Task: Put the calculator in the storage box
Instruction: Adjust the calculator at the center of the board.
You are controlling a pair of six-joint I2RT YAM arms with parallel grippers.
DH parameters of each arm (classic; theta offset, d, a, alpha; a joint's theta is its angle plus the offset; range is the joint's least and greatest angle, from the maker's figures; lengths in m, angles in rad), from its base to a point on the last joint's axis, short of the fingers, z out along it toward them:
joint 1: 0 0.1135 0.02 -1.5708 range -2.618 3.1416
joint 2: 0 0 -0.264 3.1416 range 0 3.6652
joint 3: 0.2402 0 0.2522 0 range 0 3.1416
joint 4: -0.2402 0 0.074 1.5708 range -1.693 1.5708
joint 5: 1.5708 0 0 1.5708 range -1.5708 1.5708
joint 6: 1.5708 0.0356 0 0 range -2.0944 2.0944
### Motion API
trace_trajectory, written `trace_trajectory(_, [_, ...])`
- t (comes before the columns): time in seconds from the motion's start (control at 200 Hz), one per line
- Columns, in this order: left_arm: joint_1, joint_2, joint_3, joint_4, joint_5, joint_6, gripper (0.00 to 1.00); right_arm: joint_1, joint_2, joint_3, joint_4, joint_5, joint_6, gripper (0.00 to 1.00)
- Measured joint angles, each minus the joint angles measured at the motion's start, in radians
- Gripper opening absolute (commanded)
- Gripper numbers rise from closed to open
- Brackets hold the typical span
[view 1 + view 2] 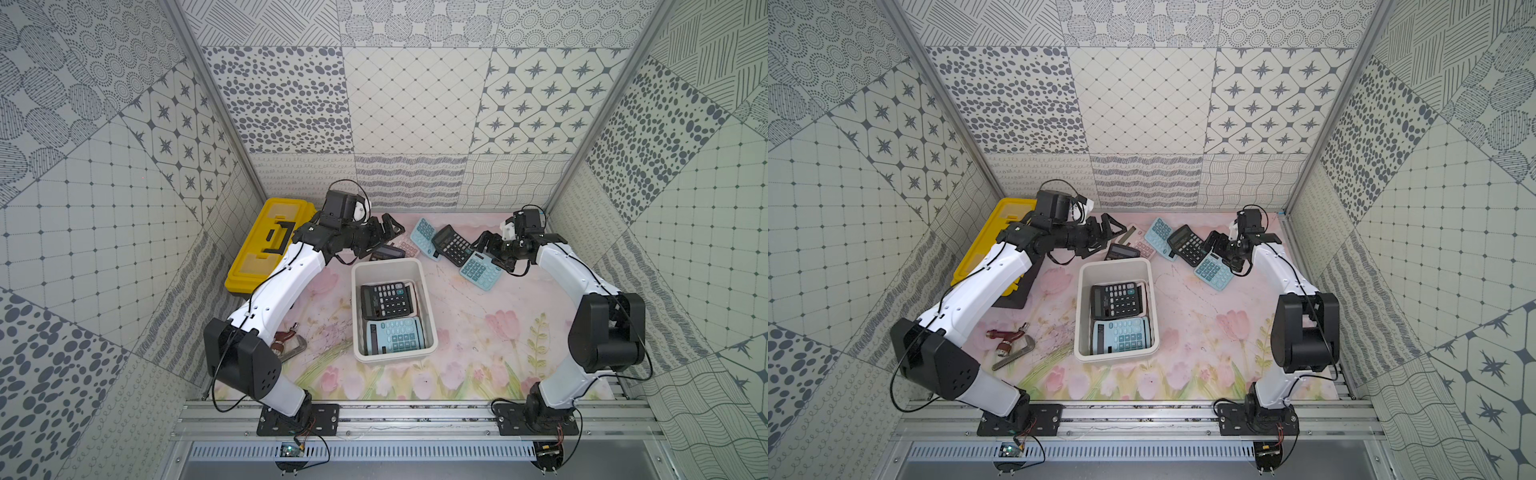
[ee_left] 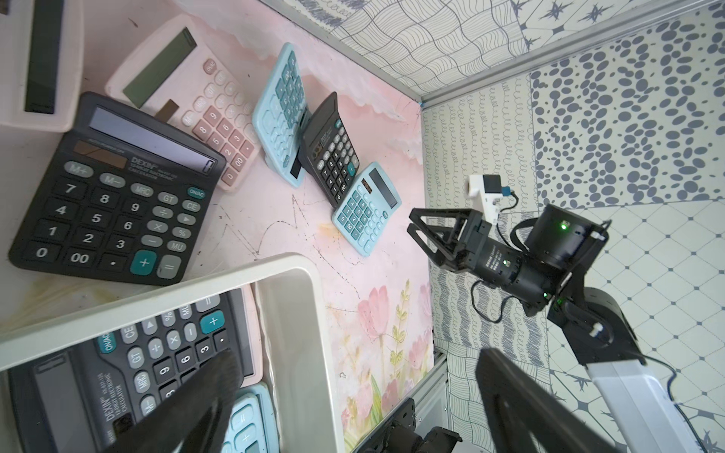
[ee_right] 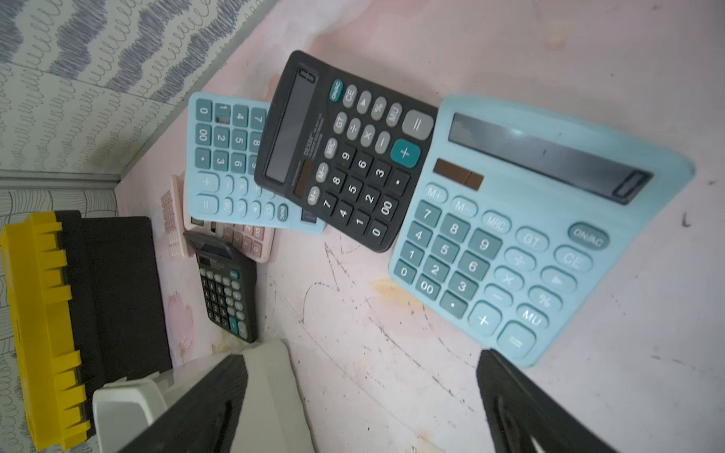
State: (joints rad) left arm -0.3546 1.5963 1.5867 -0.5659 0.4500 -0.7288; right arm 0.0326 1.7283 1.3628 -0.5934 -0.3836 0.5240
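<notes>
The white storage box (image 1: 428, 299) stands mid-table and holds a black calculator (image 1: 387, 300) and a blue one (image 1: 397, 336). Behind it lie several more calculators: black (image 2: 113, 192), pink (image 2: 196, 90), blue (image 2: 282, 113), black (image 3: 349, 153) and blue (image 3: 521, 227). My left gripper (image 1: 395, 235) hovers open and empty over the box's far end, near the black and pink calculators. My right gripper (image 1: 480, 245) hangs open and empty well above the table beside the blue calculator at the back right. In the right wrist view, bare table shows between its fingers (image 3: 521, 404).
A yellow-lidded black toolbox (image 1: 266, 245) lies along the left wall under my left arm. A red-handled metal clamp (image 1: 1009, 340) rests at the front left. Patterned walls close in the back and both sides.
</notes>
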Motion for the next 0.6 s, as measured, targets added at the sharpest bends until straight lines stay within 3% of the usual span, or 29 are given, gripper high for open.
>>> trace_trajectory(0.305, [-0.054, 0.086, 0.070, 0.004, 0.000, 0.000, 1.00, -0.117, 0.242, 0.193, 0.079, -0.092, -0.058, 0.91])
trace_trajectory(0.6, [-0.083, 0.137, 0.108, 0.001, 0.000, 0.000, 1.00, -0.145, 0.447, 0.377, 0.057, -0.168, -0.112, 0.86])
